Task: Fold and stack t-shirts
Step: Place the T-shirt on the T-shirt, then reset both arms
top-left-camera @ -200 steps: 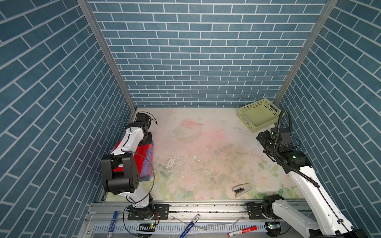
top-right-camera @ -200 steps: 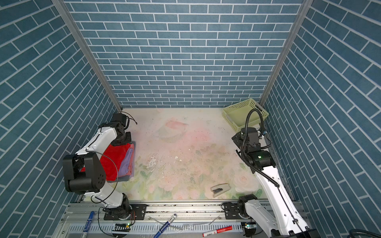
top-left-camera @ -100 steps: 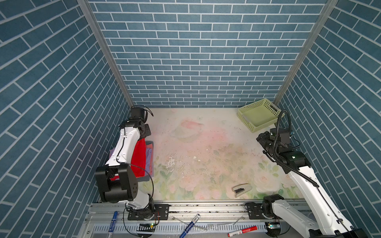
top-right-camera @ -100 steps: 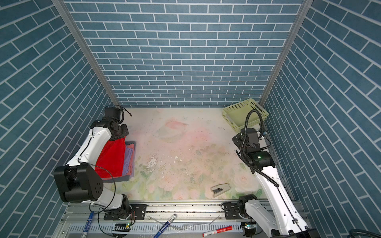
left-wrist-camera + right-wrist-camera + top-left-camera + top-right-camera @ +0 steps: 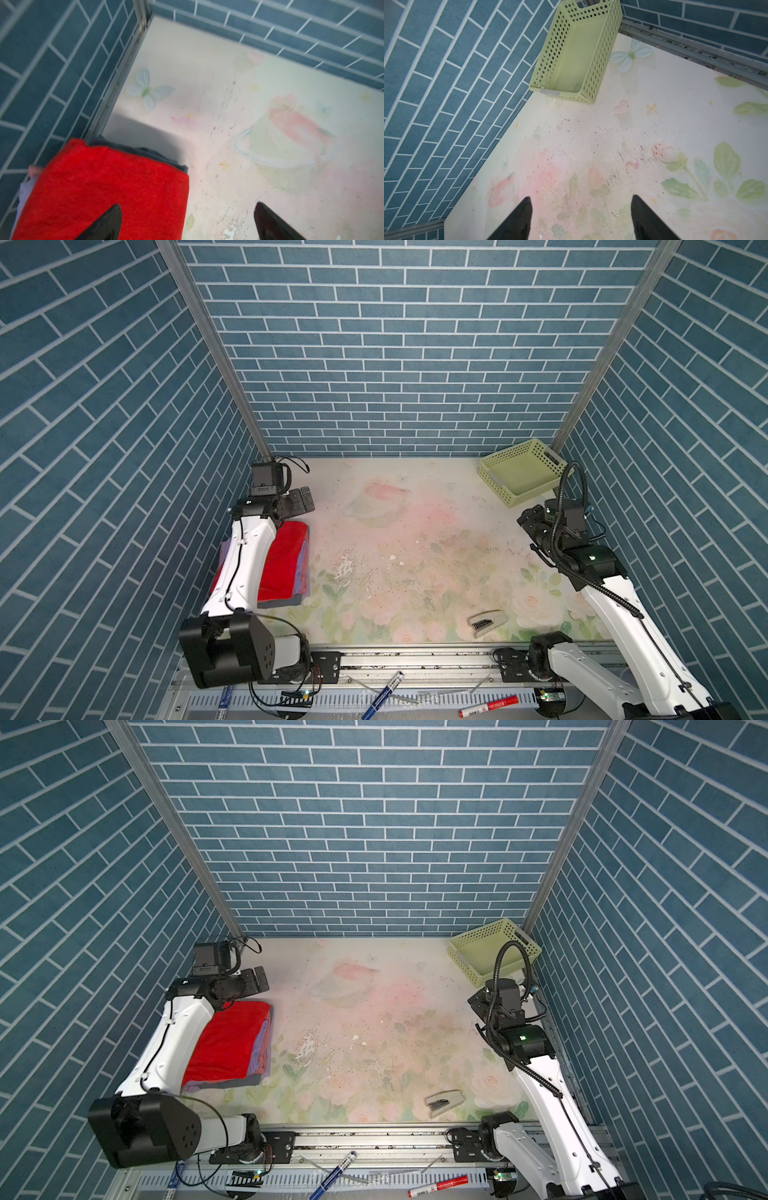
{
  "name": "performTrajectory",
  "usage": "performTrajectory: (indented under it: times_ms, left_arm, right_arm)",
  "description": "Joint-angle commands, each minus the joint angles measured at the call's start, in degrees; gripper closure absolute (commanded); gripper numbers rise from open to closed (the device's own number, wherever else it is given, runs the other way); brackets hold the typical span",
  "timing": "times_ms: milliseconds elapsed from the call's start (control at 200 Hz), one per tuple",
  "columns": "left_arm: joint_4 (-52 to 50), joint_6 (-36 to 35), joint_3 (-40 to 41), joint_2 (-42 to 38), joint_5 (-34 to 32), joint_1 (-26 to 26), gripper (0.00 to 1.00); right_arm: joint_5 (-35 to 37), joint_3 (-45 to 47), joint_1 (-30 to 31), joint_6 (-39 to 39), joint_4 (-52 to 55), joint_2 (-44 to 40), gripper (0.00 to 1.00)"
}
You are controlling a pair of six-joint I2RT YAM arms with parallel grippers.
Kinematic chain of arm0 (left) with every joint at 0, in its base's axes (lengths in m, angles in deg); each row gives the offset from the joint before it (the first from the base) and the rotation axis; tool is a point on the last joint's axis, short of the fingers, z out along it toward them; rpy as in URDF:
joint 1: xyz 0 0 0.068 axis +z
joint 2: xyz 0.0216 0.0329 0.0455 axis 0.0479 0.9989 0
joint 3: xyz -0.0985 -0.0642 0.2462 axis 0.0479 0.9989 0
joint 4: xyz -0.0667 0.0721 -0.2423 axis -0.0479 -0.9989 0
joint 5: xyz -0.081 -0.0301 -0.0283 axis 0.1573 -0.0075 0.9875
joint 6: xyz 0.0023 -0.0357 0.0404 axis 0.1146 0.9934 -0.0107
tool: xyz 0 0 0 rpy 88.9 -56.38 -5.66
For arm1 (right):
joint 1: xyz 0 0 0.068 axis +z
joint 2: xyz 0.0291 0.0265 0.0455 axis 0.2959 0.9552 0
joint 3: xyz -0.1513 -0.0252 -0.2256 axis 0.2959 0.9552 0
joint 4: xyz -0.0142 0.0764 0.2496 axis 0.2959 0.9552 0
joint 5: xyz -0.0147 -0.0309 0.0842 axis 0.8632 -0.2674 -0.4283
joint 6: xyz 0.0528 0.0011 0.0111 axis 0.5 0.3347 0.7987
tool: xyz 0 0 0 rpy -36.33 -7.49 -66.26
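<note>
While both are gaping, your left gripper (image 5: 187,203) and right gripper (image 5: 581,196) are hovering.
Folded red cloth t-shirt (image 5: 112,182) is topping the stack (image 5: 261,1048).

This is a robotics lab test cell. Printed blue-brick wall panels (image 5: 395,344) joined by aluminium corner posts (image 5: 216,348) box in a worn floral tabletop (image 5: 415,564). White robot arms (image 5: 245,556) are bolted to a metal rail (image 5: 415,659), with loose marker pens (image 5: 490,700) lying below it.
</note>
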State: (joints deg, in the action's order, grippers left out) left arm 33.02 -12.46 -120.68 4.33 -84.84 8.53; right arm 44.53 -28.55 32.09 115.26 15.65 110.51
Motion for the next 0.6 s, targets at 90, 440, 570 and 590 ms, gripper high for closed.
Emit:
performTrajectory:
  times_ms: [90,440,570,590]
  left_arm:
    - [19.23,-0.38,12.48,-10.32,3.14,0.55,0.00]
    - [46.89,-8.95,37.57,-20.74,-9.15,0.72,0.00]
    - [50.69,-8.88,42.11,-18.74,-10.45,0.81,0.00]
    - [51.04,-8.82,42.40,-18.11,-9.97,0.81,0.00]
  right_arm:
    - [5.18,-1.63,-0.34,-9.10,1.34,-0.36,0.23]
    - [16.36,-5.86,-0.39,-25.24,0.26,-1.63,0.08]
    - [17.96,-7.98,-0.28,-25.90,1.63,-0.67,0.07]
    - [18.06,-8.17,-0.30,-25.82,1.81,-0.57,0.06]
